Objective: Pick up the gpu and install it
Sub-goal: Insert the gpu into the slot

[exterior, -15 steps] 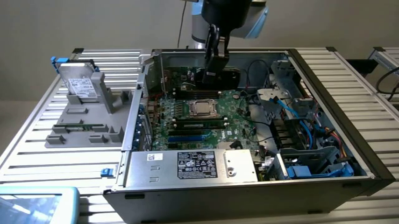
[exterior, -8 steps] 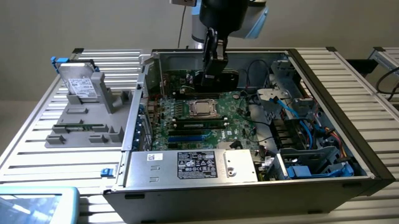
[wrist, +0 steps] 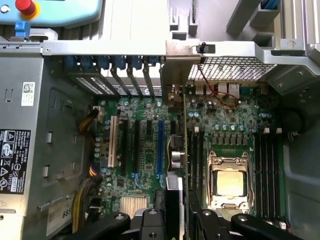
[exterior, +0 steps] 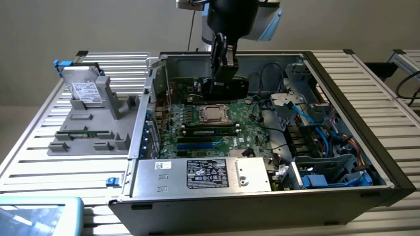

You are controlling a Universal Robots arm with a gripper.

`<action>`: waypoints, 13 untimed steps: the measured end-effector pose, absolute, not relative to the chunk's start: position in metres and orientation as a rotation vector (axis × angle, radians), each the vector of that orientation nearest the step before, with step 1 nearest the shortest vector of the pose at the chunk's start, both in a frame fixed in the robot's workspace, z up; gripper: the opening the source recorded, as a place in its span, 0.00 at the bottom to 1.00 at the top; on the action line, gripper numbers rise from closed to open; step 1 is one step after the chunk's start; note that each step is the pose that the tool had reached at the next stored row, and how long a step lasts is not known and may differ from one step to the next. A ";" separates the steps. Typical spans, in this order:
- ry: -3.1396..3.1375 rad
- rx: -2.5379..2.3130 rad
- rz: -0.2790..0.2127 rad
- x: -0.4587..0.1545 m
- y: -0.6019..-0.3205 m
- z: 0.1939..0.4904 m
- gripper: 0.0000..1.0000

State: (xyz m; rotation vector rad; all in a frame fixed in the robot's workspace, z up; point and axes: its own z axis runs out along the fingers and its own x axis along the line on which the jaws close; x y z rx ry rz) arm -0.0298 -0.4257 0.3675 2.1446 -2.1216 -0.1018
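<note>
The gpu (exterior: 224,89) hangs upright inside the open computer case (exterior: 354,98), above the motherboard between the blue slot and the CPU socket (exterior: 213,114). My gripper (exterior: 221,63) comes down from above and is shut on the card's upper edge. In the wrist view the gpu (wrist: 185,150) is seen edge-on as a thin line between my black fingers (wrist: 150,222). Its silver end bracket (wrist: 177,65) sits close to the case's rear slot openings. The card runs beside the blue expansion slot (wrist: 160,145), on the CPU side. Whether it touches a slot I cannot tell.
A grey fixture (exterior: 92,132) at the exterior view's left holds a silver drive (exterior: 85,91) and a green memory stick (exterior: 88,132). The power supply (exterior: 203,174) fills the case's near side. Cables and a drive cage (exterior: 321,172) crowd the exterior view's right. A blue-edged pendant (exterior: 39,216) lies at the near left.
</note>
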 end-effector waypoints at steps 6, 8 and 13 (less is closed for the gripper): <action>-2.111 2.148 -0.094 -0.034 -0.426 0.358 0.29; -2.109 2.150 -0.094 -0.035 -0.426 0.355 0.29; -2.108 2.151 -0.093 -0.036 -0.426 0.346 0.29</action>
